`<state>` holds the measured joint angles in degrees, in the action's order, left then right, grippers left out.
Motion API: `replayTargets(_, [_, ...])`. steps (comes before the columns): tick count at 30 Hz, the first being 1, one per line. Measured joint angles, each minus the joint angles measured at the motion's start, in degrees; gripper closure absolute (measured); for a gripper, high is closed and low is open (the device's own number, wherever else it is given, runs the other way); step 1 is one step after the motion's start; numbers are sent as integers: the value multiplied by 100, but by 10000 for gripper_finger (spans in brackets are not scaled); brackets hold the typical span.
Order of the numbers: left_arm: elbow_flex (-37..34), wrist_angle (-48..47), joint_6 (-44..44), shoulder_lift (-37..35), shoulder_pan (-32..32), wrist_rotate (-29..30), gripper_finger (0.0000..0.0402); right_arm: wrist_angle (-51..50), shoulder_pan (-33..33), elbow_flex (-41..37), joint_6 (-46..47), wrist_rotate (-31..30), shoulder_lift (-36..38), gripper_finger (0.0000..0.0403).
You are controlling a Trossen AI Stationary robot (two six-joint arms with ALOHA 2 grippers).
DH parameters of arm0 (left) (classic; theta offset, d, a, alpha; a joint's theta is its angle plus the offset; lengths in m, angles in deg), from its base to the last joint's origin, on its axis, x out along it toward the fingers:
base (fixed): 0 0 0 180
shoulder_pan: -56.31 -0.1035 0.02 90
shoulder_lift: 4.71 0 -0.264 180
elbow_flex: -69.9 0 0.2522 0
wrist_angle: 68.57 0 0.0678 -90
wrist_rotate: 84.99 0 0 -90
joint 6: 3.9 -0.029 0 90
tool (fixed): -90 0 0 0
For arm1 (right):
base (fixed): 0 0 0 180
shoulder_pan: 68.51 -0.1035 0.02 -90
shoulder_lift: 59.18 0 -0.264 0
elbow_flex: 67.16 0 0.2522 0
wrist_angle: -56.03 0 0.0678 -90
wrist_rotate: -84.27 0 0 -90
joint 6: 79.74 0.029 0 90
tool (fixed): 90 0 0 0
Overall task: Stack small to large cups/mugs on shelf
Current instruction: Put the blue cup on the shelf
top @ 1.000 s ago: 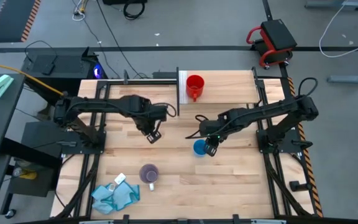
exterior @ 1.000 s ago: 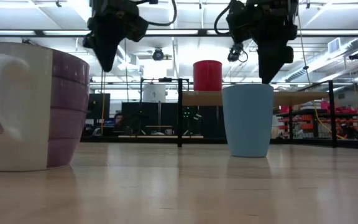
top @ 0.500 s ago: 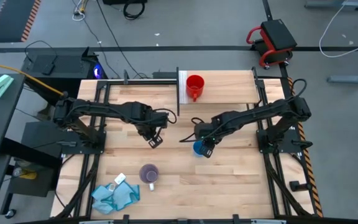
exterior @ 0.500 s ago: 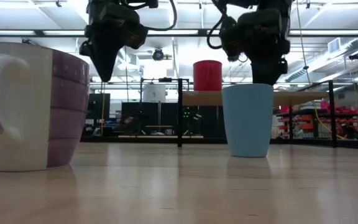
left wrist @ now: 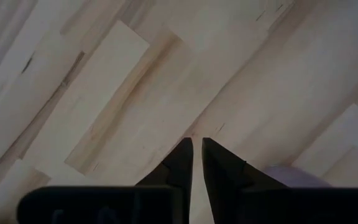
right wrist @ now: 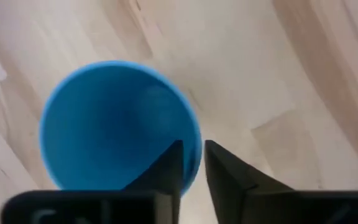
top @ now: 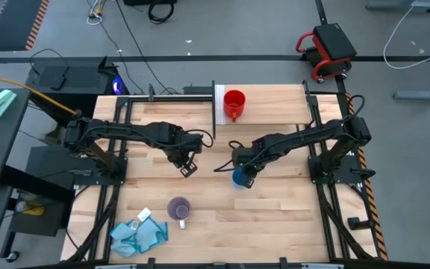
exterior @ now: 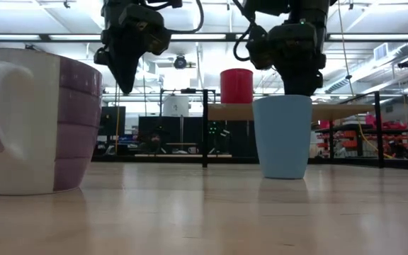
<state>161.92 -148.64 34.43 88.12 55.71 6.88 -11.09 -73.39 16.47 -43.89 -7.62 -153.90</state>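
Observation:
The light-blue cup [top: 238, 178] [exterior: 282, 137] stands upright on its base on the tabletop, right of centre. My right gripper [top: 245, 172] [right wrist: 193, 152] is over its rim, pointing down, closing on it. The red mug [top: 234, 103] [exterior: 236, 86] stands on the pale shelf [top: 271, 104] at the far edge. The pale purple mug [top: 179, 208] [exterior: 37, 120] stands on the table near the front. My left gripper [top: 187, 169] [left wrist: 197, 146] hangs shut above bare wood left of centre, touching nothing. My right gripper is closing on the light-blue cup's rim [right wrist: 196, 144], on the side toward the table's right. One finger [right wrist: 169, 163] is inside the cup and the other [right wrist: 224, 168] outside, coming from above and pointing down. The cup stands upright with its base on the table.
A crumpled teal cloth [top: 136, 235] with a small white scrap lies at the near left corner. A thin dark upright panel [top: 213, 104] borders the shelf on its left. Black frame rails [top: 118, 142] run along both sides of the table. Bare wood lies between the arms.
My right gripper has come down and moved a little toward the table's left, from just above the light-blue cup onto its rim. My left gripper has lowered slightly and drifted a little toward the near edge. The cups and mugs have stayed in place.

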Motion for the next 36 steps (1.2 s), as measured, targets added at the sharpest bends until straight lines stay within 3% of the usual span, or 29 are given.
replayTargets(5, [0, 39, -2, 0, 0, 1, 362, -56, 150, 0, -247, 2, 47, 392])
replayTargets(12, [0, 57, -7, 0, 0, 2, 366, -918, 336, 140, -517, 25, 211, 396])
replayTargets(20, [0, 74, -48, 0, -2, 2, 374, -2548, 702, 1382, -903, -258, 780, 398])
replayTargets(26, [0, 79, -63, 0, -2, 2, 370, -3666, 1640, 2836, -1322, -787, 994, 400])
replayTargets(36, [0, 140, -11, 0, -2, 2, 383, -3663, 3735, 4578, -2591, -791, 655, 400])
